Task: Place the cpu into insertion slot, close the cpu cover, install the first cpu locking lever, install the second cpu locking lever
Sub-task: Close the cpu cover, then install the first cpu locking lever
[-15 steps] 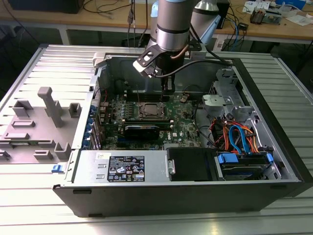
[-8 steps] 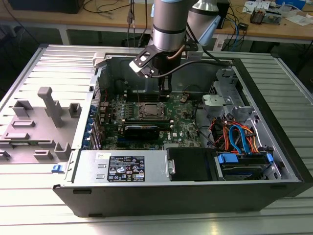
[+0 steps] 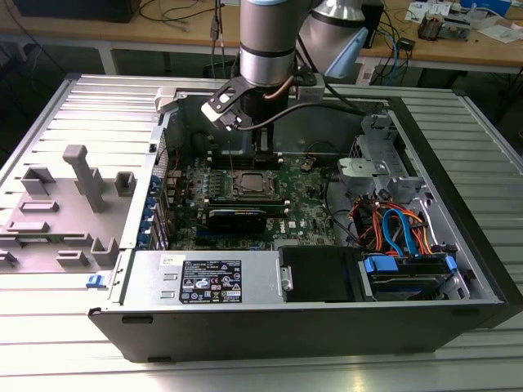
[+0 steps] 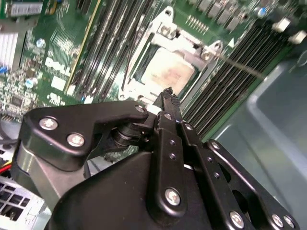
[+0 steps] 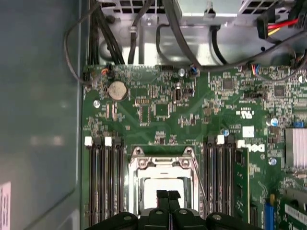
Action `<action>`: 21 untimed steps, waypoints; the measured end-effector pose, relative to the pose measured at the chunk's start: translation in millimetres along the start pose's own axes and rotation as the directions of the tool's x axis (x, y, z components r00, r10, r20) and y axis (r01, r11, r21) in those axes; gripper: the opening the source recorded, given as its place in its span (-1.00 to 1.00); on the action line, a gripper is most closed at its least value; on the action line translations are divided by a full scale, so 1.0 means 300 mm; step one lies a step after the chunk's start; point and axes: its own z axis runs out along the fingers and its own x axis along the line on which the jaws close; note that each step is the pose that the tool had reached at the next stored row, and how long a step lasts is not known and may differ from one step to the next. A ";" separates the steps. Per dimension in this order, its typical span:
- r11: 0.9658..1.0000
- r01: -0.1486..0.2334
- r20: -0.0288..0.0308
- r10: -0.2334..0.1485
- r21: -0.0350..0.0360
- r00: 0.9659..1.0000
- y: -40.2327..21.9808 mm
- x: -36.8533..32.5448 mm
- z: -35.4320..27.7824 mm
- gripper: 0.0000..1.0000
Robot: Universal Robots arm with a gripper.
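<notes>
Gripper (image 5: pixel 168 194) hovering just over the seated cpu (image 4: pixel 165 72)
The jaws are pressing together, gripping nothing, just above the chip. The cpu is sitting in the insertion slot (image 3: pixel 249 184) on the green motherboard (image 5: pixel 158 110), and the cpu cover (image 4: pixel 188 45) is lying framed around it.

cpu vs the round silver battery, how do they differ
The flat silvery-grey cpu is square; the round silver coin battery is a smaller disc. The cpu sits inside a silvery metal frame by the black tool; the battery lies farther off, near the cables. Both are silvery metal.
</notes>
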 end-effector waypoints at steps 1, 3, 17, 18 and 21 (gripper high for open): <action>1.000 0.000 0.000 0.000 0.000 1.000 -0.007 0.000 0.001 -0.79; 1.000 0.000 0.000 0.000 0.000 1.000 -0.016 0.001 0.002 -0.79; 1.000 0.005 0.000 -0.005 0.000 1.000 -0.022 0.001 0.003 -0.79; 1.000 0.006 0.000 -0.006 0.000 1.000 -0.022 0.001 0.003 -0.79; 1.000 0.019 0.000 -0.019 0.000 1.000 -0.022 0.001 0.003 -0.79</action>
